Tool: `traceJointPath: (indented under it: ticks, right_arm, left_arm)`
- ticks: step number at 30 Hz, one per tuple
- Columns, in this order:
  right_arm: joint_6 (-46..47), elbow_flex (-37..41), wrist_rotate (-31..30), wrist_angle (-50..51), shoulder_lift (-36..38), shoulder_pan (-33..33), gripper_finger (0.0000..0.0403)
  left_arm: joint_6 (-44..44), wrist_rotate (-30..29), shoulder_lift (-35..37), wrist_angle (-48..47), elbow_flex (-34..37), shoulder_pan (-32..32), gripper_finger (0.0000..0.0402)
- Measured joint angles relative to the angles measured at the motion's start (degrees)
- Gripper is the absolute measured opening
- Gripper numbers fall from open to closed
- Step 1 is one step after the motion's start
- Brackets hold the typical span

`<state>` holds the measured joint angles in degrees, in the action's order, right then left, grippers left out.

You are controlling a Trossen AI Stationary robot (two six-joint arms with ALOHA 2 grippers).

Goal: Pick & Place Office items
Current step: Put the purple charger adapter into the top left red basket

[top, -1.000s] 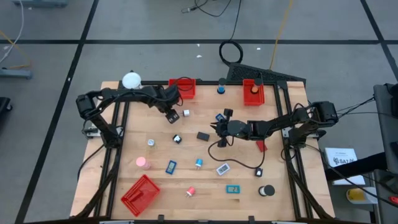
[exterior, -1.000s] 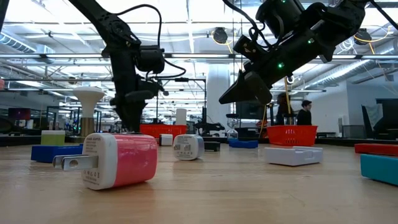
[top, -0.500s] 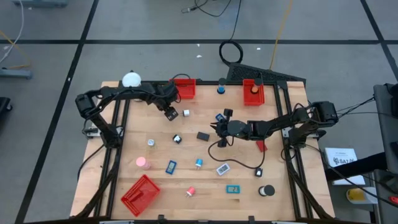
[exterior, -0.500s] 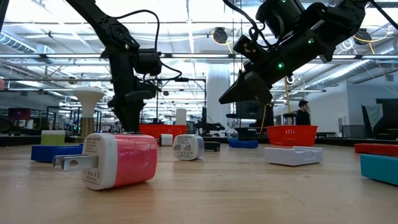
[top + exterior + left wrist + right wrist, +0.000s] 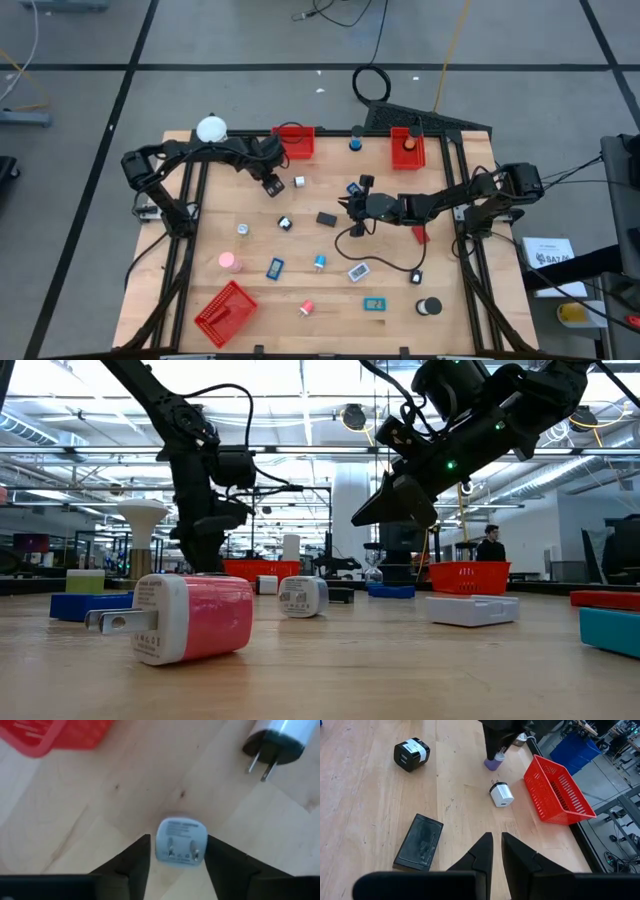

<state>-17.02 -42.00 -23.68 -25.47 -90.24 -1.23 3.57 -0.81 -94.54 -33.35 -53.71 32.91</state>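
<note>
Most office items remain loose on the table, by the look of it: a pink charger, a blue flat piece, a black rectangular pad, a teal piece, a black roll and others; one orange object lies in the far right red tray, so sorting appears barely begun (the near red basket looks empty); left gripper, fingers less than half open and closing, straddles a white plug adapter beside the far left red tray, not yet clamped; right gripper, fingers nearly together and holding nothing, hovers mid-table near the black pad.
</note>
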Motion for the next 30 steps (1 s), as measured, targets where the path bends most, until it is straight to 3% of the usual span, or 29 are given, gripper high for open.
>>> traceJointPath:
  ticks: [4, 8, 16, 21, 26, 30]
  right_arm:
    - [0.0, 0.0, 0.02, 0.02, 0.0, 0.0, 0.0034]
    - [-0.2, 0.0, 0.01, 0.03, 0.0, 0.0, 0.0034]
    - [-0.2, 0.0, 0.0, 0.02, 0.0, 0.0, 0.0034]
    - [-0.19, 0.0, 0.1, -0.66, 0.0, 0.0, 0.0034]
    - [-0.2, 0.0, 0.66, -0.84, 0.0, 0.0, 0.0034]
    - [-0.2, 0.0, 1.49, -0.85, 0.0, -0.01, 0.0034]
  left_arm:
    - [-1.16, 1.9, 0.0, 0.92, 0.0, -0.15, 0.0134]
    - [-2.26, 2.23, -0.02, -2.3, -2.48, -0.35, 0.0132]
    - [2.59, -2.39, -1.04, -6.71, -22.3, 4.18, 0.0136]
    - [5.23, -0.66, -9.64, -10.33, -32.87, 7.65, 0.0135]
    - [8.66, 3.42, -21.15, -10.53, -39.08, 7.91, 0.0134]
    - [9.68, 4.06, -26.35, -9.68, -42.7, 8.09, 0.0134]
